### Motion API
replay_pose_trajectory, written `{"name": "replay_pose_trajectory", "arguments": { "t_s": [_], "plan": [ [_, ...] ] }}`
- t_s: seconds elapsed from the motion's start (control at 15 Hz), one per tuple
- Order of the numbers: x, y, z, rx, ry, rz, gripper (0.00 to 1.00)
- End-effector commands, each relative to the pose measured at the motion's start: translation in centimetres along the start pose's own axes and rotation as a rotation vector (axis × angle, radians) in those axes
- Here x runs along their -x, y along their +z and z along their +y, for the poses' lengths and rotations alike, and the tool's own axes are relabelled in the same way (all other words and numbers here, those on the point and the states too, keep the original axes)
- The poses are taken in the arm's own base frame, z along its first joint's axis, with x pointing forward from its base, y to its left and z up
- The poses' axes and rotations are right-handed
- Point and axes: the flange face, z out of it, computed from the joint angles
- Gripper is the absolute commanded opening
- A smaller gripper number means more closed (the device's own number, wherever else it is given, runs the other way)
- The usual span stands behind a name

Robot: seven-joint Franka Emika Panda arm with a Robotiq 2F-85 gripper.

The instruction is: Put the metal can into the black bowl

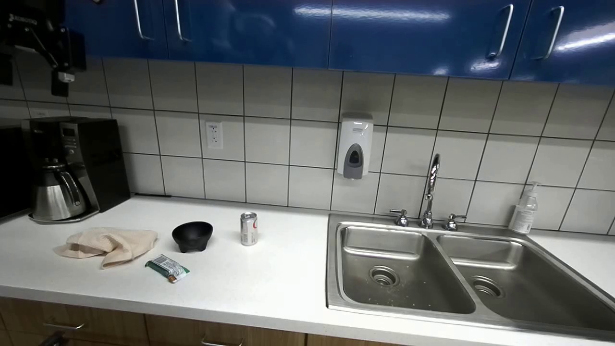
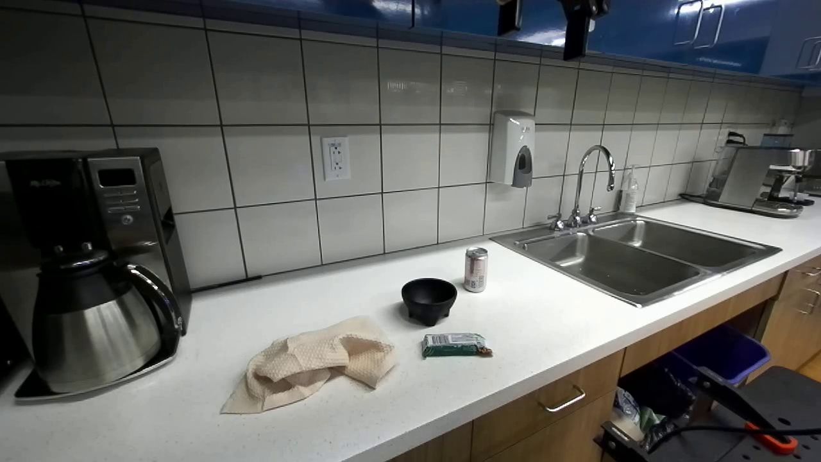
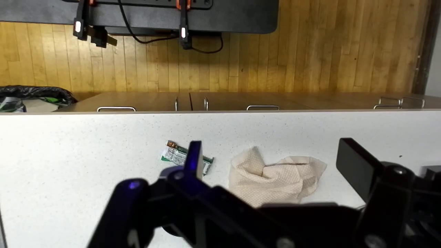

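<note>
The metal can [image 1: 249, 229] is a small silver cylinder standing upright on the white counter; it also shows in an exterior view [image 2: 476, 271]. The black bowl [image 1: 192, 237] stands on short feet beside the can, a little apart from it, and shows in an exterior view [image 2: 429, 301]. The bowl looks empty. My gripper [image 3: 274, 156] is open, with nothing between its fingers. It hangs high above the counter, well away from the can and bowl, in both exterior views [image 1: 32, 79] [image 2: 544, 29]. In the wrist view the can is not visible and the bowl is almost wholly hidden behind the gripper.
A beige cloth [image 2: 314, 366] and a green-white wrapped bar [image 2: 455, 344] lie near the bowl. A coffee maker [image 1: 91, 158] with a steel carafe [image 1: 55, 199] stands at one end. A double sink [image 1: 408, 269] with faucet [image 1: 431, 187] is past the can. Blue cabinets [image 1: 250, 29] hang above.
</note>
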Motion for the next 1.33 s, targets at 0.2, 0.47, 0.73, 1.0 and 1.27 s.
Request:
{"name": "replay_pose_trajectory", "arguments": {
  "t_s": [0.2, 0.47, 0.73, 1.0, 1.27],
  "plan": [
    [-4.5, 4.1, 9.0, 0.074, -0.056, 0.039, 1.0],
    [-9.1, 8.4, 16.8, 0.107, -0.051, 0.064, 1.0],
    [-12.2, 12.2, 20.9, 0.107, -0.045, 0.08, 1.0],
    [-14.3, 15.8, 22.0, 0.126, -0.039, 0.085, 1.0],
    [-16.4, 18.9, 22.7, 0.15, -0.029, 0.101, 1.0]
  ]
}}
